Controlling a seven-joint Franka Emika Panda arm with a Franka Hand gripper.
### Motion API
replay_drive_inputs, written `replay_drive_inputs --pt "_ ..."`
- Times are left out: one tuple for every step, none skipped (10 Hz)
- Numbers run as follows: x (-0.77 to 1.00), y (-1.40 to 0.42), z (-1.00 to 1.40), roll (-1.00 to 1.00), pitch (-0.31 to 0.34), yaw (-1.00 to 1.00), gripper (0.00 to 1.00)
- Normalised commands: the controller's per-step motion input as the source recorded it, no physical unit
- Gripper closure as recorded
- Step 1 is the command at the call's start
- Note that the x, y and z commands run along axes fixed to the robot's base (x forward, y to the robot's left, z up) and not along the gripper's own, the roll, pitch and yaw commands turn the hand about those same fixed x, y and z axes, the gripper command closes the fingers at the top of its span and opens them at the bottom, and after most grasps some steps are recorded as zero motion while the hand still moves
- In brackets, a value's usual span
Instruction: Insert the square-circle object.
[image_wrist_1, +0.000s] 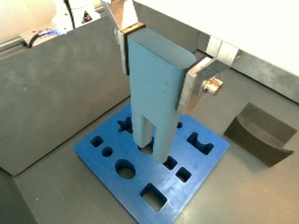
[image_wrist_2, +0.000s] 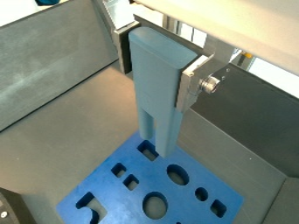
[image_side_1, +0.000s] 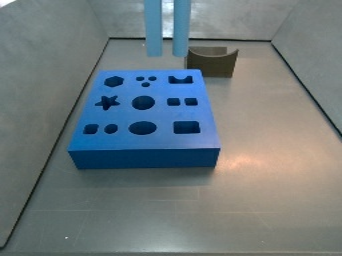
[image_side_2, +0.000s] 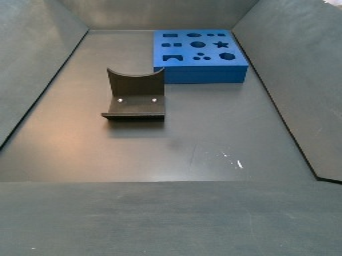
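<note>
My gripper (image_wrist_1: 162, 70) is shut on the square-circle object (image_wrist_1: 152, 96), a tall pale blue piece with one flat side and one rounded side. The silver finger plates (image_wrist_1: 198, 86) clamp its upper end, as both wrist views show (image_wrist_2: 158, 66). The piece (image_wrist_2: 158, 109) hangs upright, and its lower end splits into two legs (image_side_1: 151, 25). It is held above the blue board (image_side_1: 144, 155) with shaped holes, not touching it. In a wrist view its lower end lies over the middle of the board (image_wrist_1: 205, 166). The gripper and the piece are out of the side view that shows the board (image_side_2: 201, 75) far off.
The dark fixture (image_side_1: 211, 60), a bracket with a curved top, stands on the floor beside the board (image_side_2: 134, 95) (image_wrist_1: 260, 131). Grey walls (image_side_1: 54, 120) enclose the floor on several sides.
</note>
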Motion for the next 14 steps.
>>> replay_drive_inputs --pt "0.0 0.0 -0.03 0.0 0.0 0.0 1.0" --pt "-0.01 0.0 -0.08 0.0 0.0 0.0 1.0" --pt "0.0 0.0 -0.12 0.0 0.0 0.01 1.0" --pt "-0.12 0.0 -0.14 0.0 -0.01 0.04 1.0" --pt "-0.25 0.0 -0.35 0.0 -0.054 0.15 1.0" --pt "-0.41 0.0 -0.63 0.0 -0.05 0.36 1.0" --pt "-0.64 0.0 -0.71 0.0 -0.063 0.39 1.0" --pt "-0.74 -0.02 -0.79 -0.03 -0.064 0.45 1.0" --pt "-0.63 -0.17 -0.75 -0.02 -0.027 0.44 1.0" --pt "-0.57 -0.23 -0.56 -0.09 0.0 0.38 1.0" --pt "-0.62 -0.22 -0.41 -0.05 -0.059 0.33 1.0" --pt "-0.35 -0.13 -0.25 -0.09 -0.03 0.27 1.0" --pt "-0.03 0.0 -0.01 0.0 0.0 0.0 1.0" --pt "0.0 0.0 -0.01 0.0 0.0 -0.01 1.0"
